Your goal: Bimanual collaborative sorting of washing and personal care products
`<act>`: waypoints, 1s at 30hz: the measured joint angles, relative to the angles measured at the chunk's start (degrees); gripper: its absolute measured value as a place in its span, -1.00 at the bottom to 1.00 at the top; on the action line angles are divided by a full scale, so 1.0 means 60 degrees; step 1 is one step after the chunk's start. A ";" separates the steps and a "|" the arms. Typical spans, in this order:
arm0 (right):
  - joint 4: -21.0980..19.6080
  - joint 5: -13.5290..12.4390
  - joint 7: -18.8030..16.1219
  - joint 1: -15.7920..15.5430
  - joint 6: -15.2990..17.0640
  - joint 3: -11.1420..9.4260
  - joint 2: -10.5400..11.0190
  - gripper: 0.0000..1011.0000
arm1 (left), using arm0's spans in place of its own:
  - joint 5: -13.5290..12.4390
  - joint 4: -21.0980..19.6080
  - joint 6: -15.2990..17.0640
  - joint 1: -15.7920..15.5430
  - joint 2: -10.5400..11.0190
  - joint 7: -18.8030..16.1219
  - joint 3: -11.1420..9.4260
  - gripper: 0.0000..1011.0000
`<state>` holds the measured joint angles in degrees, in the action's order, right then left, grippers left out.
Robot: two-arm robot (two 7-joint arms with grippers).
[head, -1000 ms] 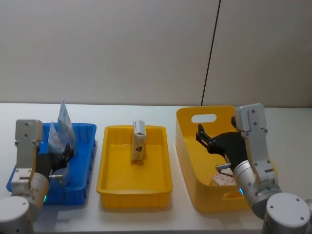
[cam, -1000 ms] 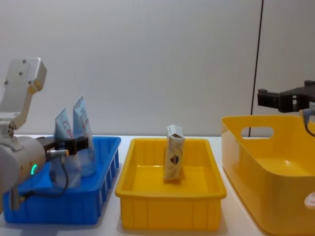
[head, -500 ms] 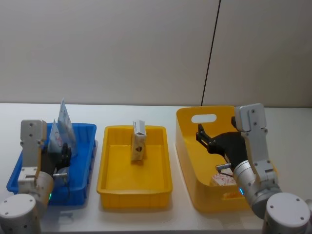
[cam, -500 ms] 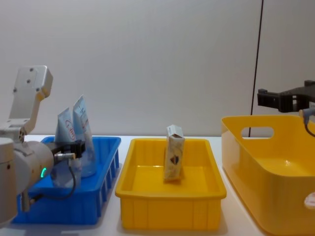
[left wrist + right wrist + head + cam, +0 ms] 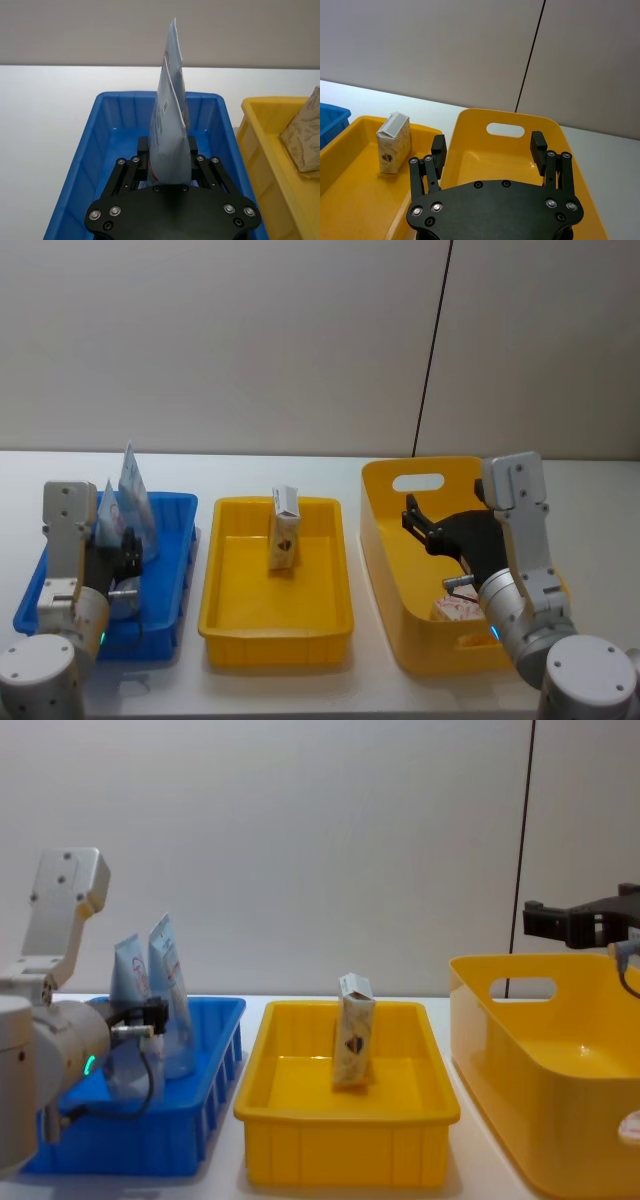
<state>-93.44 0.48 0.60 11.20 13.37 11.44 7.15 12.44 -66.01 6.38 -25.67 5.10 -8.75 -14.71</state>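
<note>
Lower left in the head view, the left gripper (image 5: 127,552) sits in the blue bin (image 5: 175,530); at right, the right gripper (image 5: 420,525) hangs over the tall yellow bin (image 5: 385,580). The left wrist view shows the left one clamped on the upright squeeze tube (image 5: 170,130) at centre, probably to lift it; the right wrist view shows wide, empty jaws.

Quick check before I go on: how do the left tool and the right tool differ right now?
The left tool is shut on an upright white-and-blue tube. The right tool is open and holds nothing. The left tool is low over the blue bin, while the right tool hangs higher, above the rim of the deep yellow bin. Both are black two-finger tools pointing forward.
</note>
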 joint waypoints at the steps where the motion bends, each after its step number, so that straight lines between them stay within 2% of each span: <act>1: 0.0000 0.0000 0.0000 0.0000 0.0000 0.0000 0.0000 0.99 | -0.0008 -0.0031 -0.0001 0.0010 0.0007 0.0006 0.0003 -0.20; 17: 0.0000 0.0000 0.0000 0.0000 0.0000 0.0000 0.0000 0.99 | 0.0029 -0.2007 0.0222 0.0706 0.0481 0.0534 0.0192 -0.37; 24: 0.0000 0.0000 0.0000 0.0000 0.0000 0.0000 0.0000 0.99 | 0.0233 -0.2965 0.0340 0.1029 0.0722 0.1006 0.0309 -0.42; 30: 0.0000 0.0001 -0.0001 0.0000 0.0000 0.0000 0.0000 0.99 | 0.0468 -0.3420 0.0350 0.1177 0.0852 0.1470 0.0379 -0.42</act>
<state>-93.44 0.48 0.59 11.20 13.37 11.44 7.15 15.25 -86.53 8.48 -18.61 10.22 0.08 -12.44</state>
